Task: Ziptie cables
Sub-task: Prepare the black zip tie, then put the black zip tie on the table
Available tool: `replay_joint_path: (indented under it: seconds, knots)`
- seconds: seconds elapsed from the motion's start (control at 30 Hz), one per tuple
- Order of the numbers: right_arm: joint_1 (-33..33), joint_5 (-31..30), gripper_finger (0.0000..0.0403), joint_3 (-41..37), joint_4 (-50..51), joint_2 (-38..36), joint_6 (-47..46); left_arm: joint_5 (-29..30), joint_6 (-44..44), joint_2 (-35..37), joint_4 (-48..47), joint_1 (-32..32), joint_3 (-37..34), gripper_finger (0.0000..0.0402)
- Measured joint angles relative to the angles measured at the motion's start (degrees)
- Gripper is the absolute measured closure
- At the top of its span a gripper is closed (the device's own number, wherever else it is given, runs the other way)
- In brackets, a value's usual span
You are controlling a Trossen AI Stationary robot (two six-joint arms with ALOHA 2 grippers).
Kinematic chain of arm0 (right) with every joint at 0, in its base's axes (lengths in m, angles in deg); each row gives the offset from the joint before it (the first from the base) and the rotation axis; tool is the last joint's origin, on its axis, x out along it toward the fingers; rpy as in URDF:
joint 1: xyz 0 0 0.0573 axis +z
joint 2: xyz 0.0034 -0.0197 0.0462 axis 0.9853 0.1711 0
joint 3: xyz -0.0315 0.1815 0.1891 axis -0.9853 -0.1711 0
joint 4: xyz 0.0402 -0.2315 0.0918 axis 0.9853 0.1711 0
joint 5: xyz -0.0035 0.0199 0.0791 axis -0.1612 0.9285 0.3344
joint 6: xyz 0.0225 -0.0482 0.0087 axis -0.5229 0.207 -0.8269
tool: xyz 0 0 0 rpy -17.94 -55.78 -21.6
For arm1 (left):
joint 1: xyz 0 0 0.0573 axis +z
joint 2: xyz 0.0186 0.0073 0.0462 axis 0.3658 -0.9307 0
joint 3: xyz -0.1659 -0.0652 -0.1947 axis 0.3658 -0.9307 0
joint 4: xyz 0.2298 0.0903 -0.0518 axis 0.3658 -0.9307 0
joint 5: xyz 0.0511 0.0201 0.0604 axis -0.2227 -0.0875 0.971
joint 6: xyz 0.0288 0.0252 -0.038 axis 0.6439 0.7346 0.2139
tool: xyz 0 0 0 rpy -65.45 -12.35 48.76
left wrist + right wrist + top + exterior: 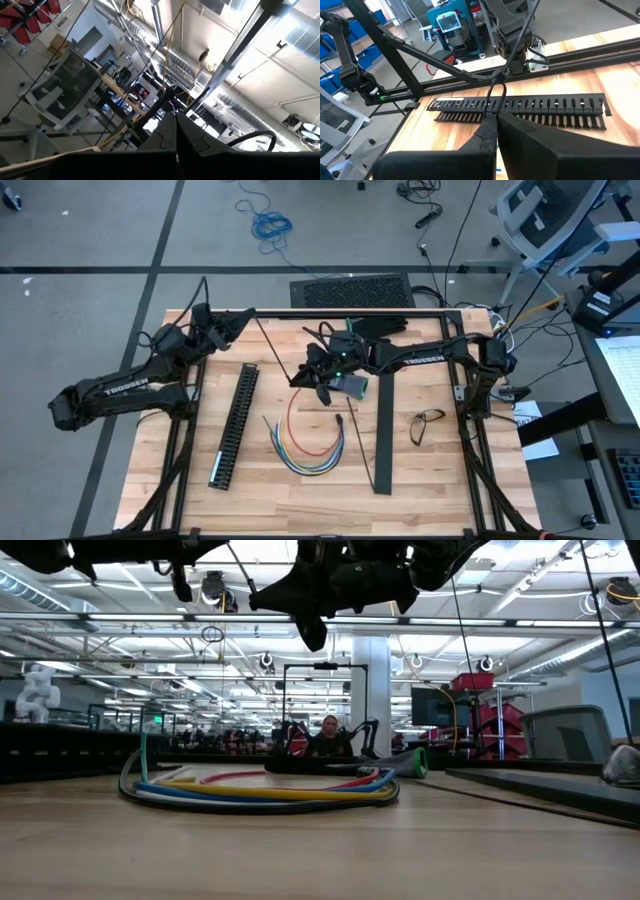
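Your right gripper [318, 385] hangs clenched on one end of a thin black zip tie, high up beyond the thin red, yellow, blue and green cables [308, 442] curled loose on the wooden table [440, 480], so dropping down onto them still clenched could push them apart.

"TROSSEN" stands in white on the left arm [120, 390] and right arm [425, 357].

Both my arms raised, fingers pinched together.
My left gripper [243, 317] waits at the table's [430, 470] far-left corner; my right gripper [312, 372] hangs over its middle.
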State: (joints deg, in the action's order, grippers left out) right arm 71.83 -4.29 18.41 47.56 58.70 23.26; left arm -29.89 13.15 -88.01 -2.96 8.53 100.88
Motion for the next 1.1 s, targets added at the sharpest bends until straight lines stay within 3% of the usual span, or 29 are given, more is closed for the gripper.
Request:
replay_joint_path:
  seconds: [0.27,0.47,0.83,0.97,1.1]
  knots:
    - [0.0,-3.0,0.0403,-0.1,-1.2,0.1,-0.1,-0.7,-0.8,0.1,0.5,0.0,0.0,0.0396]
    - [-0.3,-2.4,0.0394,-0.3,2.7,0.4,-4.2,-1.5,-2.3,0.1,2.1,0.0,0.2,0.0349]
    - [-0.4,-3.4,0.0271,-0.3,26.1,0.3,0.3,-5.5,-3.2,0.1,2.3,-0.1,0.2,0.0236]
    - [-0.9,-3.7,0.0242,-0.2,39.6,-0.3,3.1,-14.7,-3.5,0.1,2.0,-0.1,0.2,0.0229]
    - [-1.5,-5.0,0.0243,-0.2,55.6,-2.3,5.0,-25.7,-6.1,0.4,-2.6,-2.1,1.0,0.0229]
